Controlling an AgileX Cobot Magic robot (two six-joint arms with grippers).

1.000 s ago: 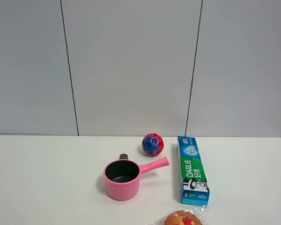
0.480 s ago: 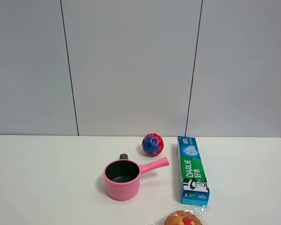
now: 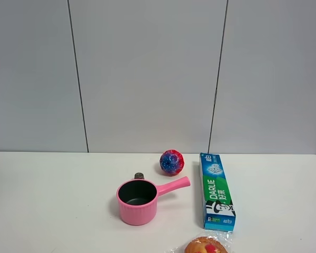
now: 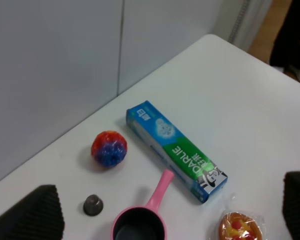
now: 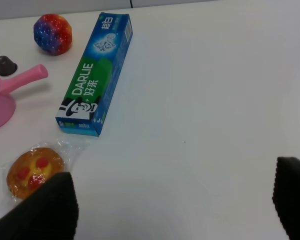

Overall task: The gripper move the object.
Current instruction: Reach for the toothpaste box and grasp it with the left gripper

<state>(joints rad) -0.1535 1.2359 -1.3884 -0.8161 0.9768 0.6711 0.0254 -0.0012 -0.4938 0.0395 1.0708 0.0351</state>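
The toothpaste box (image 3: 216, 191) is lying flat on the white table (image 3: 52, 200), right of centre. Its long axis is running near to far with a slight tilt. The end printed with the man's face is pointing toward the near edge, and the plain blue end is pointing toward the wall.

The left gripper (image 4: 165, 210) is hovering above the table. Only its blunt black fingers (image 4: 32, 215) are showing, spread wide and touching none of the things. The right gripper (image 5: 167, 200) is hanging over the near right part of the table, with its fingers (image 5: 40, 210) likewise standing wide apart.

A ribbed pink saucepan (image 3: 138, 202) with a dark inside is sitting left of the box, and its handle is reaching toward the box's side. A small dark cap-like piece (image 3: 139, 176) is sitting just behind the saucepan. A mottled blue-and-red ball (image 3: 171, 162) is resting just left of the box's far end. A round pastry in clear crinkled wrap (image 3: 206, 245) is lying just near of the box's face end.
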